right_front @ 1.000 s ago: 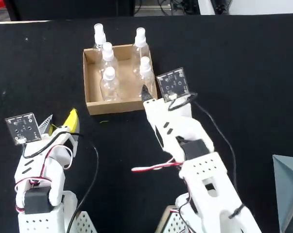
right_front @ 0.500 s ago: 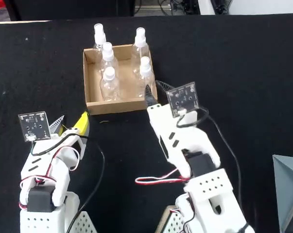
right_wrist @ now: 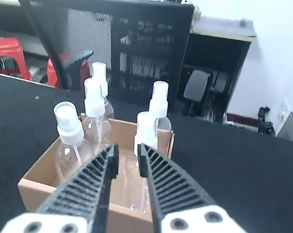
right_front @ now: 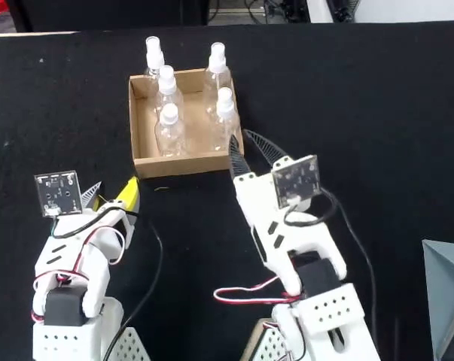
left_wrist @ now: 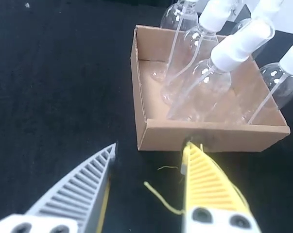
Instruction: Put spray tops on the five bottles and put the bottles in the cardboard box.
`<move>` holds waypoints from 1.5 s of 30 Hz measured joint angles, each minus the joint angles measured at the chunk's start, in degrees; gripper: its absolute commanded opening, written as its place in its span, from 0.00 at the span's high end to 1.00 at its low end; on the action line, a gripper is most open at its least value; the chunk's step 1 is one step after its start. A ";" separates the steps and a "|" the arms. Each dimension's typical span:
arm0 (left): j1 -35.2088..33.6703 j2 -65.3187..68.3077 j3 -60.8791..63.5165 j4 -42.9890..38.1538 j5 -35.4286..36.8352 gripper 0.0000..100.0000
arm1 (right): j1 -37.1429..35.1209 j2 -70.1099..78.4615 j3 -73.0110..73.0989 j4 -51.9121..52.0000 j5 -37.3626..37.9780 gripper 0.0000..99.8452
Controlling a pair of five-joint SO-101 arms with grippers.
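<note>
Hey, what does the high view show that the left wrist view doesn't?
The high view adds the right pincer, open just off the near right corner of the cardboard box, a red and white cable on the right arm, and a grey object beside that arm. The left wrist view adds the thin tubes inside the bottles. Both share the box, the capped bottles standing in it, and the left pincer, open short of the box.

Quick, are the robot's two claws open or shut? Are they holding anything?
Left gripper: open, holding nothing.
Right gripper: open, holding nothing.
</note>
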 measured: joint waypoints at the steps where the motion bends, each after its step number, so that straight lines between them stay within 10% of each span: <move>1: 0.09 0.00 0.00 0.00 -0.26 0.79 | 0.00 -0.62 0.00 0.00 0.00 0.99; 19: 0.18 0.00 1.58 -0.26 -0.62 0.79 | 0.00 -11.78 7.38 0.00 0.00 0.99; 45: -3.60 0.00 12.92 -1.76 -1.14 0.79 | 26.46 -25.23 17.14 12.66 0.00 0.98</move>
